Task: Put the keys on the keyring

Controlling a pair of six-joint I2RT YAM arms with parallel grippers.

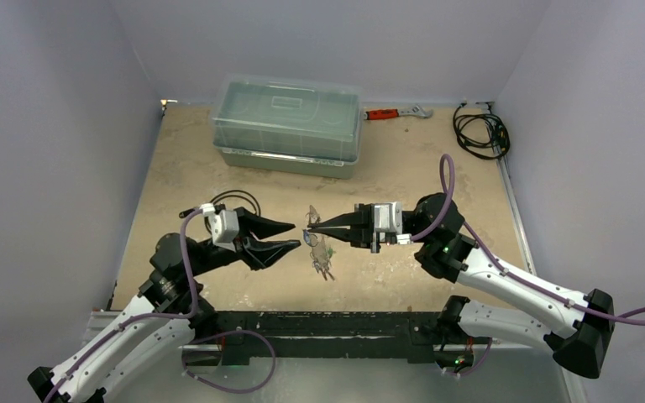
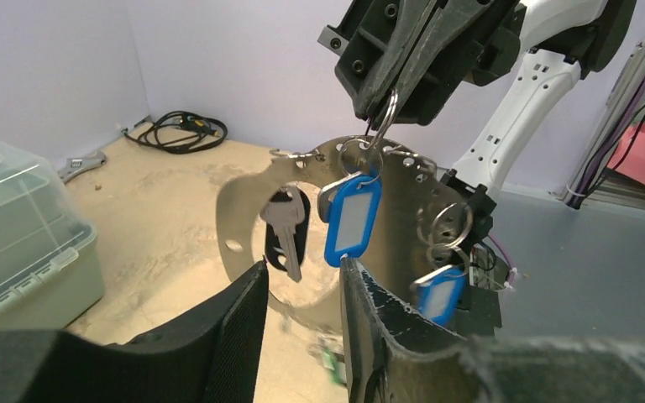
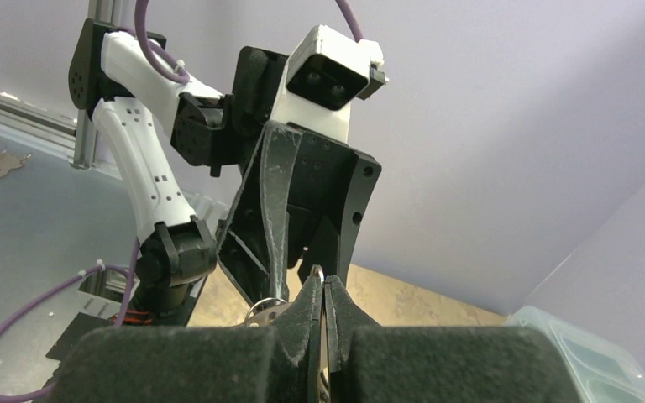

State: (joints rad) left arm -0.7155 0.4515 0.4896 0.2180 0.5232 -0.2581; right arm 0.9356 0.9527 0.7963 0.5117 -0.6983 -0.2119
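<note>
My left arm (image 1: 122,329) and right arm (image 1: 512,281) wear white shells over black joints. A purple cable (image 1: 446,168) arches at twelve o'clock over my right wrist (image 1: 430,220). My fingers (image 2: 227,336) are black, rough-padded wedges.

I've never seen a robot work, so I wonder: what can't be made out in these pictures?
- Top view: the keys hanging below the right gripper are too small to count.
- Left wrist view: the left gripper hides the lower part of the keyring.
- Right wrist view: its own fingers cover most of the small ring they pinch.
</note>
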